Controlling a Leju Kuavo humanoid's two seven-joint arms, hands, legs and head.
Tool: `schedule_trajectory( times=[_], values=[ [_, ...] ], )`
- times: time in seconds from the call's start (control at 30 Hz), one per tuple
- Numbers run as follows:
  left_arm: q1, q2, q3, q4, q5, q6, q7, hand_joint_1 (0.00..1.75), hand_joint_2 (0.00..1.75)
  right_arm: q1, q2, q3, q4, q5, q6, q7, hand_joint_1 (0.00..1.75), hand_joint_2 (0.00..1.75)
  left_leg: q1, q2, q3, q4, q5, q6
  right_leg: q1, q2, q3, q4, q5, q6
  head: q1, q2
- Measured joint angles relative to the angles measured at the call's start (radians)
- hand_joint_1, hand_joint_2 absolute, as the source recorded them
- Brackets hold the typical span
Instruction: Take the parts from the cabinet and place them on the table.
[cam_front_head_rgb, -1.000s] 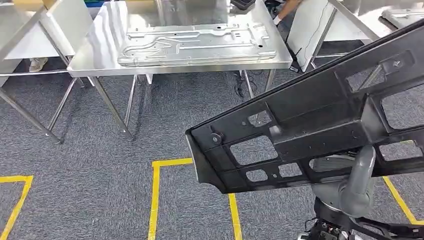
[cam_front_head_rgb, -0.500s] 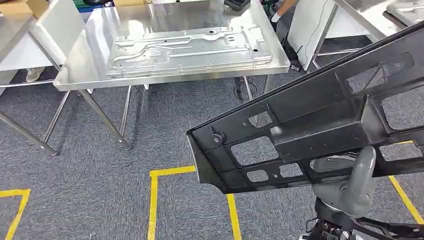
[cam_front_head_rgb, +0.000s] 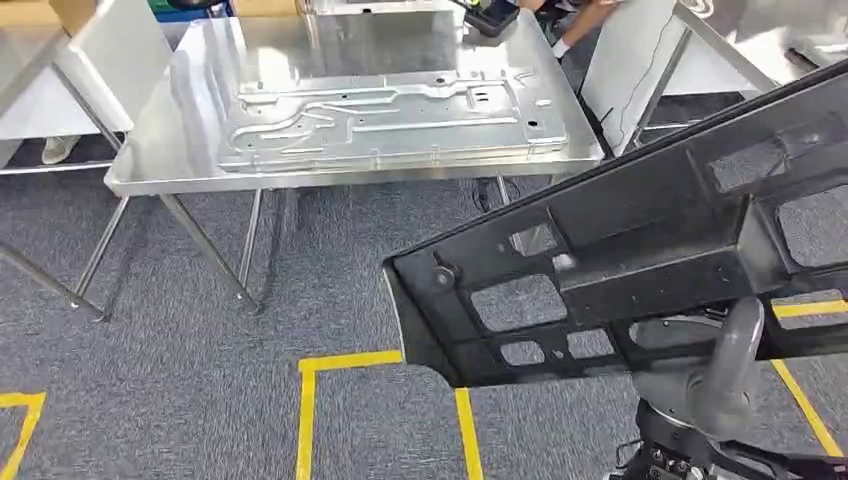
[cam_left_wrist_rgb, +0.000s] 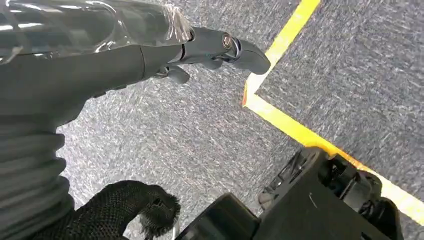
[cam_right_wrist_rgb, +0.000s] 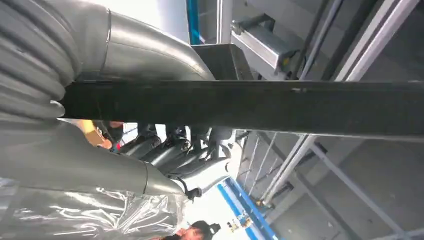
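- The right hand (cam_front_head_rgb: 715, 375) grips a long black plastic part (cam_front_head_rgb: 640, 260) from underneath; in the head view its grey thumb rises against the part's near edge.
- In the right wrist view the hand (cam_right_wrist_rgb: 165, 160) has thumb on one side and fingers (cam_right_wrist_rgb: 170, 152) on the other of the part's edge (cam_right_wrist_rgb: 260, 107), which crosses the picture as a dark bar.
- The part is held in the air above the carpet (cam_front_head_rgb: 200, 400), tilted, its far end higher and running off the right side of the head view. Its face shows ribs and several rectangular cut-outs.
- The left hand (cam_left_wrist_rgb: 150, 55) hangs over the carpet with nothing in it; its thumb and a dark finger (cam_left_wrist_rgb: 235, 47) point outward, apart from each other.
- Ahead stands a steel bench (cam_front_head_rgb: 160, 150) on angled legs. A stamped metal panel (cam_front_head_rgb: 390, 115) lies flat on it, covering about half of the top.
- The black part is well apart from the bench and nearer the robot.
- Yellow tape lines (cam_front_head_rgb: 305, 410) mark the carpet below the part.
- A dark object (cam_front_head_rgb: 490, 15) rests at the bench's far edge; a person's arm (cam_front_head_rgb: 580, 20) shows just beyond it.
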Motion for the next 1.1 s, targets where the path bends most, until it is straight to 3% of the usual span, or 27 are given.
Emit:
schedule_trajectory(
  times=[0.03, 0.07, 0.1, 0.13, 0.17, 0.2, 0.27, 0.3, 0.33, 0.37, 0.43, 0.47, 0.5, 0.53, 0.57, 0.63, 0.7, 0.77, 0.8, 0.83, 0.87, 0.93, 0.97, 1.0, 1.03, 1.07, 1.1],
  values=[
    [0.002, 0.000, 0.000, 0.000, 0.000, 0.000, 0.000, 0.00, 1.75, 0.000, 0.000, -0.002, 0.000, -0.005, 0.000, 0.002, 1.75, 1.75, 0.003, -0.003, 0.017, 0.000, -0.013, -0.004, -0.001, 0.000, 0.006, -0.054, 0.039, 0.002, 0.000, 0.000],
    [0.003, 0.000, 0.000, 0.000, 0.000, 0.001, 0.000, 0.00, 1.75, 0.000, 0.000, -0.003, 0.001, -0.008, -0.002, 0.007, 1.75, 1.75, 0.007, -0.004, 0.036, 0.000, -0.027, -0.010, -0.004, 0.000, 0.020, -0.127, 0.096, 0.006, 0.000, 0.000],
    [0.007, 0.000, 0.000, 0.000, 0.000, 0.001, 0.001, 0.00, 1.75, 0.000, 0.000, -0.003, 0.002, -0.016, -0.008, 0.014, 1.75, 1.75, 0.008, -0.004, 0.049, 0.000, -0.043, -0.017, -0.008, -0.002, 0.034, -0.202, 0.172, 0.010, 0.001, 0.000],
    [0.009, 0.000, 0.000, 0.000, 0.000, 0.004, 0.002, 0.00, 1.75, 0.001, 0.000, -0.003, 0.010, -0.022, -0.017, 0.024, 1.75, 1.75, 0.006, -0.003, 0.059, 0.002, -0.058, -0.026, -0.007, -0.009, 0.026, -0.226, 0.237, 0.008, 0.002, 0.000],
    [0.009, 0.000, 0.000, 0.000, 0.002, 0.006, 0.002, 0.00, 1.75, 0.001, 0.000, -0.003, 0.014, -0.027, -0.024, 0.027, 1.75, 1.75, 0.006, -0.004, 0.061, 0.001, -0.064, -0.030, -0.004, -0.010, 0.026, -0.229, 0.193, -0.009, 0.003, 0.000],
    [0.007, 0.000, 0.000, 0.000, 0.002, 0.010, 0.002, 0.00, 1.75, 0.008, 0.000, -0.003, 0.016, -0.029, -0.029, 0.033, 1.75, 1.75, 0.002, -0.003, 0.061, -0.004, -0.072, -0.038, -0.002, -0.009, 0.029, -0.227, 0.217, -0.020, 0.003, 0.000],
    [0.008, 0.000, 0.000, 0.000, 0.002, 0.013, 0.002, 0.00, 1.75, 0.007, 0.000, -0.004, 0.025, -0.022, -0.037, 0.039, 1.75, 1.75, 0.003, -0.001, 0.063, 0.015, -0.059, -0.046, -0.005, -0.008, 0.043, -0.232, 0.201, -0.035, 0.003, 0.000],
    [0.006, 0.001, 0.000, 0.000, 0.002, 0.013, 0.002, 0.00, 1.75, 0.006, 0.001, -0.004, 0.026, -0.011, -0.053, 0.042, 1.75, 1.75, 0.005, 0.000, 0.048, 0.054, -0.048, -0.049, -0.007, -0.006, 0.056, -0.237, 0.196, -0.041, 0.003, 0.000],
    [0.007, 0.001, 0.000, 0.000, 0.004, 0.013, 0.000, 0.00, 1.75, 0.006, 0.001, -0.004, 0.028, 0.004, -0.080, 0.044, 1.75, 1.75, 0.005, 0.001, 0.013, 0.118, -0.035, -0.056, -0.008, -0.009, 0.069, -0.240, 0.186, -0.045, 0.001, 0.000],
    [0.007, 0.000, 0.001, 0.000, 0.010, 0.016, -0.003, 0.00, 1.75, 0.007, 0.001, -0.004, 0.029, 0.013, -0.095, 0.048, 1.75, 1.75, 0.006, 0.001, -0.041, 0.195, -0.043, -0.060, -0.009, -0.009, 0.080, -0.241, 0.178, -0.048, 0.000, 0.000],
    [-0.002, 0.000, 0.005, 0.000, 0.020, 0.016, -0.008, 0.00, 1.75, 0.007, 0.001, -0.004, 0.033, 0.022, -0.109, 0.050, 1.75, 1.75, 0.005, 0.002, -0.126, 0.292, -0.112, -0.066, -0.007, -0.009, 0.102, -0.242, 0.158, -0.049, 0.000, 0.000],
    [-0.006, 0.000, 0.007, 0.000, 0.021, 0.016, -0.009, 0.00, 1.75, 0.007, 0.001, -0.004, 0.034, 0.022, -0.114, 0.050, 1.75, 1.75, 0.003, 0.002, -0.148, 0.302, -0.150, -0.064, -0.007, -0.008, 0.116, -0.242, 0.147, -0.050, 0.000, 0.000],
    [-0.007, 0.000, 0.009, 0.000, 0.021, 0.015, -0.009, 0.00, 1.75, 0.007, 0.001, -0.004, 0.035, 0.023, -0.116, 0.050, 1.75, 1.75, 0.001, 0.002, -0.156, 0.288, -0.167, -0.059, -0.006, -0.007, 0.132, -0.242, 0.136, -0.050, 0.000, 0.000],
    [-0.008, 0.000, 0.011, 0.000, 0.021, 0.013, -0.008, 0.00, 1.75, 0.007, 0.001, -0.004, 0.035, 0.024, -0.118, 0.050, 1.75, 1.75, -0.001, 0.002, -0.153, 0.247, -0.151, -0.054, -0.004, -0.005, 0.151, -0.243, 0.123, -0.050, 0.000, 0.000],
    [-0.007, 0.000, 0.012, 0.000, 0.021, 0.012, -0.004, 0.00, 1.75, 0.007, 0.001, -0.004, 0.035, 0.026, -0.119, 0.050, 1.75, 1.75, -0.007, 0.002, -0.143, 0.178, -0.095, -0.043, -0.001, -0.004, 0.171, -0.244, 0.110, -0.051, 0.000, 0.000],
    [-0.001, 0.003, 0.014, 0.000, 0.021, 0.011, 0.000, 0.00, 1.75, 0.006, 0.001, -0.004, 0.037, 0.028, -0.121, 0.052, 1.75, 1.75, -0.023, 0.001, -0.134, 0.047, 0.083, -0.009, 0.000, -0.003, 0.191, -0.247, 0.093, -0.050, 0.001, 0.000],
    [-0.003, 0.003, 0.016, 0.000, 0.023, 0.010, 0.002, 0.00, 1.75, 0.004, 0.001, -0.004, 0.042, 0.029, -0.127, 0.056, 1.75, 1.75, -0.033, -0.004, -0.121, 0.033, 0.078, -0.001, 0.002, 0.004, 0.203, -0.261, 0.081, -0.037, 0.000, 0.000],
    [-0.002, 0.003, 0.016, 0.000, 0.020, 0.009, 0.010, 0.00, 1.75, 0.004, 0.001, -0.003, 0.043, 0.032, -0.129, 0.056, 1.75, 1.75, -0.029, -0.003, -0.100, 0.007, 0.078, 0.003, 0.003, 0.005, 0.217, -0.249, 0.098, -0.030, 0.000, 0.000],
    [-0.001, 0.001, 0.017, 0.000, 0.019, 0.010, 0.011, 0.00, 1.75, 0.002, 0.000, -0.003, 0.044, 0.035, -0.130, 0.059, 1.75, 1.75, -0.018, -0.002, -0.073, -0.006, 0.080, 0.002, 0.003, 0.005, 0.208, -0.231, 0.094, -0.029, 0.000, 0.000],
    [0.000, 0.001, 0.017, 0.000, 0.017, 0.009, 0.013, 0.00, 1.75, 0.002, 0.000, -0.003, 0.047, 0.040, -0.135, 0.063, 1.75, 1.75, -0.019, -0.003, -0.058, -0.014, 0.077, 0.006, 0.005, 0.003, 0.197, -0.192, 0.096, -0.026, 0.002, 0.000],
    [0.001, 0.001, 0.017, 0.000, 0.017, 0.010, 0.017, 0.00, 1.75, -0.001, 0.000, -0.003, 0.048, 0.046, -0.139, 0.066, 1.75, 1.75, -0.017, -0.003, -0.048, -0.016, 0.073, 0.010, 0.005, 0.002, 0.162, -0.133, 0.086, -0.022, 0.002, 0.000],
    [0.004, 0.000, 0.018, 0.000, 0.016, 0.010, 0.024, 0.00, 1.75, -0.003, -0.001, -0.002, 0.058, 0.065, -0.162, 0.097, 1.75, 1.75, -0.015, -0.007, -0.033, -0.016, 0.055, 0.013, 0.002, 0.002, 0.069, -0.013, 0.031, -0.013, 0.003, 0.000],
    [0.005, 0.000, 0.018, 0.000, 0.016, 0.009, 0.026, 0.00, 1.75, -0.004, -0.001, -0.002, 0.064, 0.074, -0.168, 0.108, 1.75, 1.75, -0.012, -0.013, -0.023, -0.016, 0.045, 0.011, 0.000, 0.001, 0.033, 0.013, -0.001, -0.009, 0.003, 0.000],
    [0.006, 0.000, 0.017, 0.000, 0.016, 0.009, 0.027, 0.00, 1.75, -0.005, -0.001, -0.001, 0.072, 0.082, -0.174, 0.118, 1.75, 1.75, -0.009, -0.021, -0.011, -0.016, 0.035, 0.008, -0.003, 0.001, 0.015, 0.004, -0.010, -0.003, 0.003, 0.000],
    [0.008, 0.000, 0.017, 0.000, 0.016, 0.009, 0.027, 0.00, 1.75, -0.008, -0.001, 0.000, 0.079, 0.086, -0.176, 0.124, 1.75, 1.75, -0.005, -0.030, 0.004, -0.016, 0.024, 0.003, -0.006, 0.002, 0.015, -0.034, 0.006, 0.002, 0.003, 0.000],
    [0.008, 0.000, 0.017, 0.000, 0.016, 0.009, 0.027, 0.00, 1.75, -0.012, -0.001, 0.002, 0.090, 0.091, -0.179, 0.131, 1.75, 1.75, 0.000, -0.040, 0.019, -0.016, 0.012, -0.002, -0.010, 0.002, 0.027, -0.095, 0.047, 0.007, 0.003, 0.000],
    [0.008, 0.000, 0.017, 0.000, 0.016, 0.009, 0.027, 0.00, 1.75, -0.017, -0.001, 0.005, 0.099, 0.093, -0.179, 0.134, 1.75, 1.75, 0.005, -0.050, 0.036, -0.015, -0.001, -0.008, -0.015, 0.006, 0.045, -0.171, 0.111, 0.014, 0.003, 0.000]
  ],
)
